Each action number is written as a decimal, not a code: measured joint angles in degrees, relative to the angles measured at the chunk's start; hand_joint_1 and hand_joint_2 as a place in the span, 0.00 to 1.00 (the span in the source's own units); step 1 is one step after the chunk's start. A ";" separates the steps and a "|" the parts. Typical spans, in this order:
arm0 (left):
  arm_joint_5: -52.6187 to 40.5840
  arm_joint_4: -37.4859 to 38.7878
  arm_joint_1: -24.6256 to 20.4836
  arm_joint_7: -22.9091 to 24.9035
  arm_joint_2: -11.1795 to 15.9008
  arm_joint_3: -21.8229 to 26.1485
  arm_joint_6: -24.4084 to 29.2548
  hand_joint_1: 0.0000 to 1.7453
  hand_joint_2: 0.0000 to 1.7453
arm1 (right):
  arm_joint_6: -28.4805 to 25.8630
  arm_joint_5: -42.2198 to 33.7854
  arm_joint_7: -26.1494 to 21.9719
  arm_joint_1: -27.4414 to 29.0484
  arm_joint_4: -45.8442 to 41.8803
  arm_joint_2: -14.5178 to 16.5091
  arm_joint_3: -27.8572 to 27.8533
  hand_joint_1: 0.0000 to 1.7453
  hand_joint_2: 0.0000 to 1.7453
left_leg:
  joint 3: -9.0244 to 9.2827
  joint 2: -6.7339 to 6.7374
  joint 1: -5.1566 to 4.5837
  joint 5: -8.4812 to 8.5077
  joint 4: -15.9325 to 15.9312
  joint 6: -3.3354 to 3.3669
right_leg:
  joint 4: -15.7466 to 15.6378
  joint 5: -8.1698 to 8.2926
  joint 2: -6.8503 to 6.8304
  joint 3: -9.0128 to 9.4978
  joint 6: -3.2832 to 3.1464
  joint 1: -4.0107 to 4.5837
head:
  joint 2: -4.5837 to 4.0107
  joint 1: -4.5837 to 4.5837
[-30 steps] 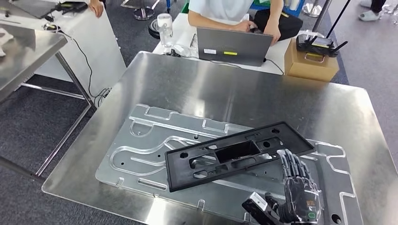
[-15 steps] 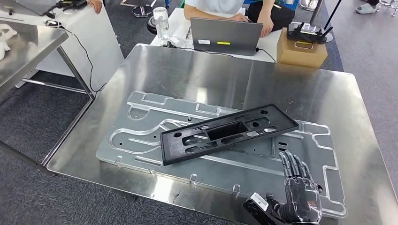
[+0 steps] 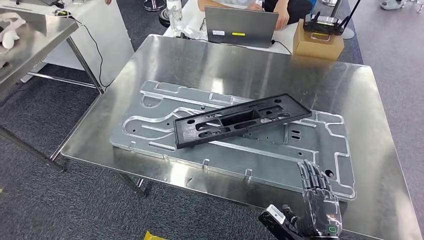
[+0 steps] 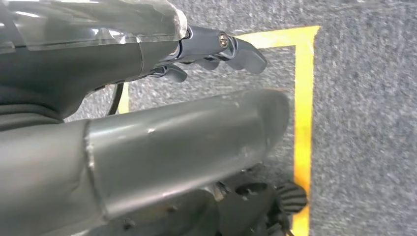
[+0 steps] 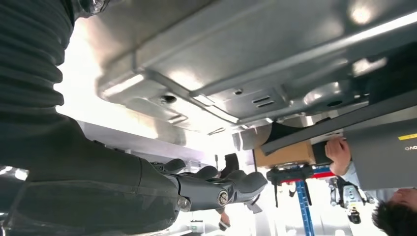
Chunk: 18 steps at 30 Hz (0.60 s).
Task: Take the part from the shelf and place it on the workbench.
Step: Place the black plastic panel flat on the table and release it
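The black part (image 3: 240, 120) lies slanted on the grooved metal plate (image 3: 320, 150) in the middle of the worktop (image 3: 240, 65). The right robot hand (image 3: 320, 200) hovers at the near right edge, fingers apart, holding nothing. The left robot hand (image 4: 216, 49) hangs over the floor and looks empty, fingers loosely bent. One risk, I think: the part sits only loosely, so a bump of the worktop could make it slide.

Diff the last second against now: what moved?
Mostly the camera: the whole head view shifted, more floor showing in front of the workbench. The right robot hand was beside the black part and now sits clear of it at the near edge, open. The part stayed lying across the metal plate.
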 joint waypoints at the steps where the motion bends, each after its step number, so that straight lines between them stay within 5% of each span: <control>1: 0.04 0.00 0.05 0.05 -0.03 0.00 -0.01 0.00 0.00 | -0.15 -0.02 -0.04 0.40 -0.01 0.06 -0.01 0.00 1.00 | -0.54 0.16 0.20 0.82 -0.27 0.34 | 1.23 -1.83 0.08 -0.55 0.37 -0.06 | 0.00 0.01; 4: 0.16 0.00 0.18 0.14 -0.06 0.01 -0.02 0.00 0.00 | -0.54 -0.05 -0.15 1.29 -0.03 0.25 -0.06 0.00 1.00 | -2.87 0.42 0.42 2.76 -0.16 0.78 | 10.66 -9.94 0.15 -3.17 1.50 -0.74 | 0.00 0.03; 5: 0.18 0.00 0.22 0.14 -0.06 0.01 -0.02 0.00 0.00 | -0.61 -0.06 -0.16 1.43 -0.03 0.29 -0.07 0.00 1.00 | -3.77 0.47 0.47 3.20 0.11 0.65 | 13.63 -10.91 0.13 -3.53 1.84 -1.01 | 0.00 0.03; 7: 0.19 0.00 0.29 0.14 -0.07 0.01 -0.02 0.00 0.00 | -0.71 -0.07 -0.19 1.67 -0.03 0.36 -0.08 0.00 1.00 | -5.39 0.56 0.72 3.75 0.88 0.30 | 13.89 -9.34 0.10 -1.52 2.42 -1.49 | 0.00 0.04; 9: 0.19 0.00 0.34 0.13 -0.10 0.01 -0.03 0.00 0.00 | -0.74 -0.07 -0.21 1.77 -0.05 0.41 -0.08 0.00 1.00 | -6.68 0.60 0.99 3.89 1.85 -0.09 | 6.98 -6.71 0.09 3.58 2.77 -1.85 | 0.00 0.04; 11: 0.19 0.00 0.27 0.13 -0.14 0.01 -0.03 0.00 0.00 | -0.80 -0.07 -0.23 1.86 -0.18 0.46 -0.09 0.00 0.50 | -7.84 0.63 0.98 4.09 2.94 -0.69 | 0.98 -6.23 0.16 6.97 2.42 -1.65 | 0.00 0.01; 13: 0.19 0.00 0.30 0.14 -0.17 0.01 -0.03 0.00 0.00 | -0.86 -0.07 -0.26 2.02 -0.29 0.51 -0.10 0.00 0.00 | -8.74 0.62 0.91 4.78 3.42 -1.53 | -0.44 -6.47 0.21 7.13 1.54 -1.20 | 0.00 -0.04; 15: 0.19 0.01 0.42 0.15 -0.15 -0.01 -0.03 0.00 0.00 | -0.89 -0.08 -0.27 2.14 -0.30 0.62 -0.11 0.00 0.00 | -9.51 0.46 1.03 4.41 3.84 -2.28 | -0.82 -6.00 0.12 6.68 0.64 -1.37 | 0.00 -0.06; 18: 0.21 0.01 0.48 0.16 -0.14 0.00 -0.03 0.00 0.00 | -1.09 -0.08 -0.46 2.28 -0.30 1.05 -0.13 0.00 0.00 | -12.38 0.09 1.25 -1.15 11.19 -2.99 | -1.06 -5.39 -0.14 5.91 -0.44 -1.46 | 0.00 -0.15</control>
